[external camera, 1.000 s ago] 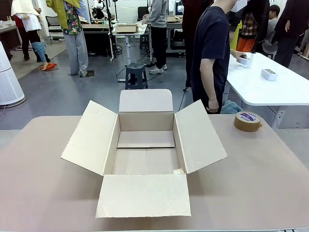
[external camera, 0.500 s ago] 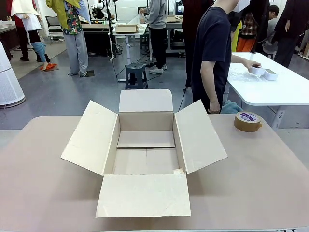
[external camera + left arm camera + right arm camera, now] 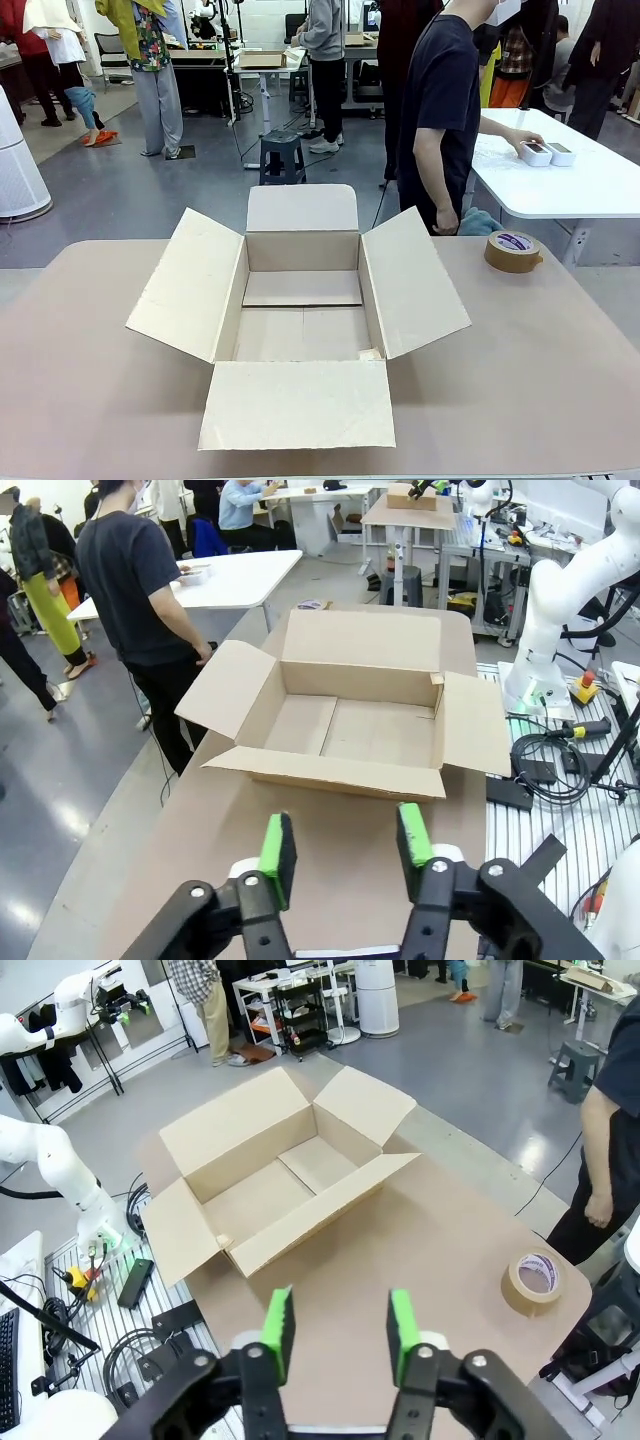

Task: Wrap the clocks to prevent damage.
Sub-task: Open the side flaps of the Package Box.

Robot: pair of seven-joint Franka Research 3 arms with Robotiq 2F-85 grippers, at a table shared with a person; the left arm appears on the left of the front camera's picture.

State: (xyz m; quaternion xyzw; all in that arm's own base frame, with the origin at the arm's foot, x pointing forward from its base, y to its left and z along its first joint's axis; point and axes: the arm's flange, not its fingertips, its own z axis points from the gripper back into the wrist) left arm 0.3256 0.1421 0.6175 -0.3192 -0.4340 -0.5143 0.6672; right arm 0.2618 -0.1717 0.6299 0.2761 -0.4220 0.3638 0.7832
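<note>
Person's hand (image 3: 527,140), shifted along the white side table (image 3: 600,185), rests on the clocks (image 3: 561,153), two small white blocks side by side, beyond and right of the carton (image 3: 300,300), nearer the right gripper (image 3: 340,1320) than the left gripper (image 3: 343,830); both grippers half-open, empty.

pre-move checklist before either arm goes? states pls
1. Carton open, flaps out: ok.
2. Left gripper jaws apart, nothing held: ok.
3. Right gripper jaws apart, nothing held: ok.
4. Tape on table, right of carton, clear of flaps: ok.
5. Person ready to hand over: not ok; faces side table, hand at two small white items.
6. Those items are the clocks: cannot tell.
</note>
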